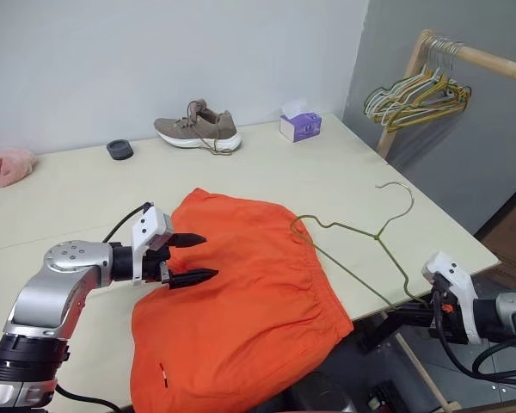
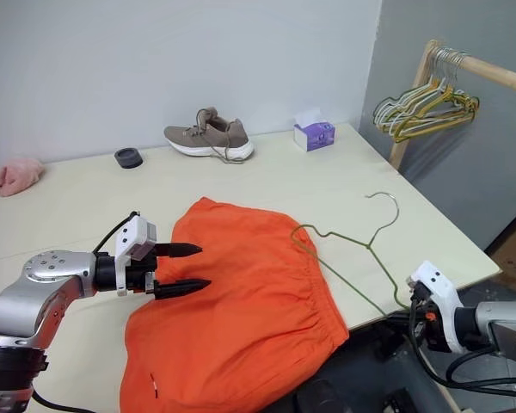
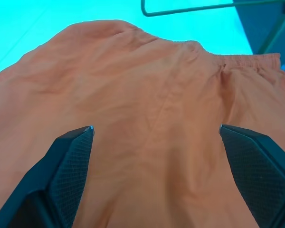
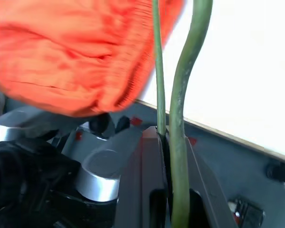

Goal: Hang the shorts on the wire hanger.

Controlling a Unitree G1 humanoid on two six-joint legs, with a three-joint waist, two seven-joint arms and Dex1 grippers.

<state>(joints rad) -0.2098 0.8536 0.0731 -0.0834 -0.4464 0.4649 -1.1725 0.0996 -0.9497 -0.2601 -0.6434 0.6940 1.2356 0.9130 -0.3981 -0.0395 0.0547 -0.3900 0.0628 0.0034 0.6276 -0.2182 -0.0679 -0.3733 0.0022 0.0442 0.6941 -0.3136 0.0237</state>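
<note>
The orange shorts (image 1: pixel 249 292) lie spread on the pale table (image 1: pixel 344 172), their lower part hanging over the near edge. My left gripper (image 1: pixel 208 256) hovers open just above their left side, and nothing sits between its fingers (image 3: pixel 71 156). The olive wire hanger (image 1: pixel 377 236) is held up off the table, tilted, to the right of the shorts, hook pointing away. Its left corner hangs in the air above the shorts, by the gathered waistband. My right gripper (image 4: pixel 171 137) is shut on the hanger's near corner, just off the table's front right edge.
At the back of the table stand a brown shoe (image 1: pixel 198 129), a purple tissue box (image 1: pixel 300 126) and a small black ring (image 1: pixel 119 149). A pink cloth (image 1: pixel 9 165) lies far left. A wooden rail (image 1: pixel 490 62) with bunched hangers (image 1: pixel 417 99) stands beyond the right edge.
</note>
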